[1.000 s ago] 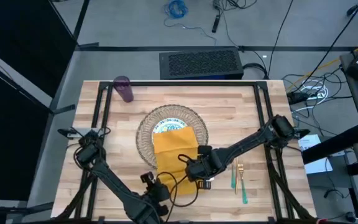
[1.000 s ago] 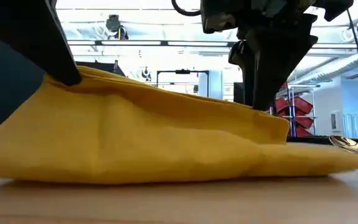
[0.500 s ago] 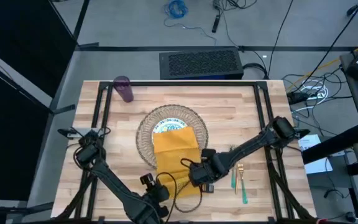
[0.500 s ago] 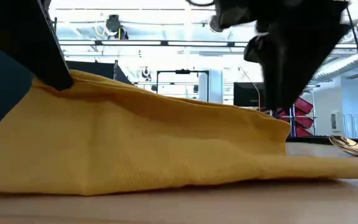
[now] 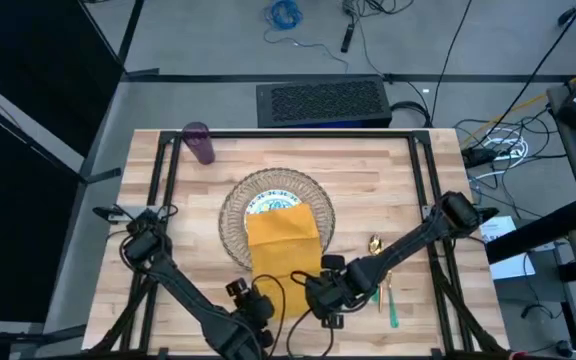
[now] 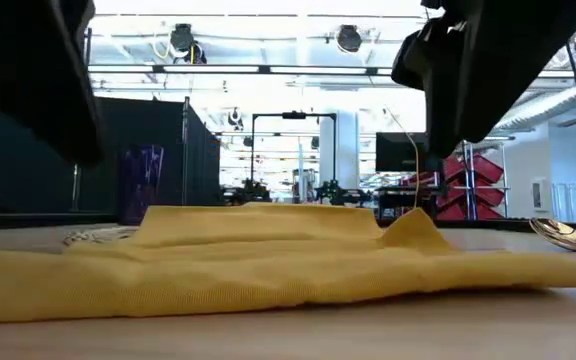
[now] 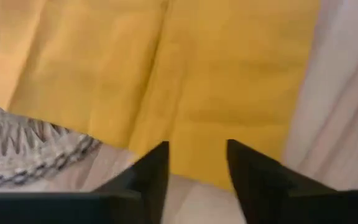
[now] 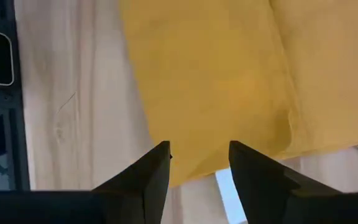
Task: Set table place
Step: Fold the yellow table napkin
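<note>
Mustard-yellow cloth, the napkin (image 5: 284, 247), lies flat and slack, its far part draped over the woven mat (image 5: 236, 212) and the patterned plate (image 5: 266, 201), its near part spilling onto the bare planks of the table (image 5: 368, 175). In the low view it rests in soft folds with nothing pinching it, which suggests it has been laid there as the centre of the place setting.

Both arms crowd the near edge of that cloth. The left gripper (image 7: 196, 163) hangs just above the napkin's near hem, beside the mat's fringe, its fingers spread and empty. The right gripper (image 8: 197, 163) hovers over the napkin's other near corner, likewise spread with only cloth, wood and a pale bluish strip showing between the tips. Neither touches the fabric, judging by the low view, where the dark shapes sit clear above it.

To the right of the napkin the teal-handled fork (image 5: 386, 283) and spoon (image 5: 376, 266) lie side by side on the wood, close to the right arm, probably parked there within easy reach. The purple cup (image 5: 200, 142) stands well apart at the far left corner.

The napkin looks placed; cutlery and cup seemingly remain to be arranged around the mat.
</note>
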### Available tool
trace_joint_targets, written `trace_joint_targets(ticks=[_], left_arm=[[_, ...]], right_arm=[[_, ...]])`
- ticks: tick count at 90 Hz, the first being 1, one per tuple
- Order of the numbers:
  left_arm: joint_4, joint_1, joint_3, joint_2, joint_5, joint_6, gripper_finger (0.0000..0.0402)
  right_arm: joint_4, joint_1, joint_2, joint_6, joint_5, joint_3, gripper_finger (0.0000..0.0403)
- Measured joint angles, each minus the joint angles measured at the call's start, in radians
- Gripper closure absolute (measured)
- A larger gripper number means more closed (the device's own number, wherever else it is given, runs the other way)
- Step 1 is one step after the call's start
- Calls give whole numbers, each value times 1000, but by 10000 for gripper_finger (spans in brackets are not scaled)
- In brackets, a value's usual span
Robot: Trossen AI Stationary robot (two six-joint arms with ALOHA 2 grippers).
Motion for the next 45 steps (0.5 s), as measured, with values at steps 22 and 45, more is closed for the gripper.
trace_joint_targets(ticks=[22,45], left_arm=[[-102,10,0,0,-33,-54,175],[-404,75,0,0,-108,-55,174]], right_arm=[[-21,-64,4,-91,27,0,252],[-135,-189,7,-202,80,0,252]])
